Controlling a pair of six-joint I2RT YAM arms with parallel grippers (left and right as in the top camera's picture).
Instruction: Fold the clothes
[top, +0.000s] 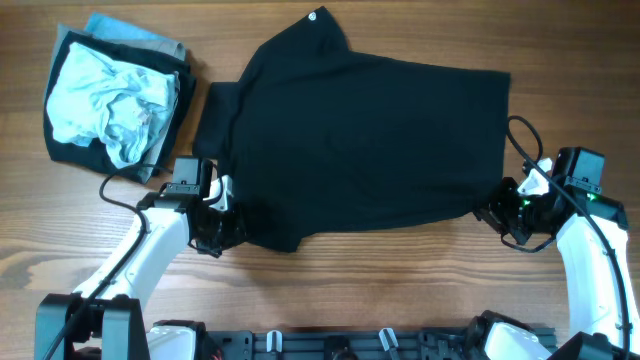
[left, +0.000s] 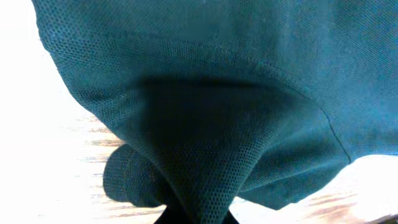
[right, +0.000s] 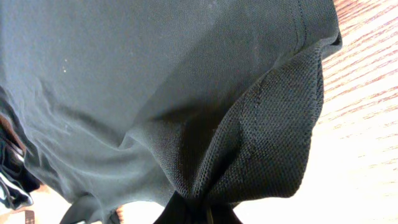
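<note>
Obs: black T-shirt (top: 370, 140) flat at mid-table (top: 400, 290), long axis parallel to the near edge. Left gripper (top: 228, 228) pinches its near-left corner and right gripper (top: 495, 212) its near-right corner. Cloth extends from both jaws toward the far edge, so the fold probably goes that way.

Overhead evenly lit, sharp; wrist views blown white on table (left: 62, 146), T-shirt (right: 155, 93) weave crisp.

Left fingers (top: 222, 235), right fingers (top: 498, 215) pinched.
</note>
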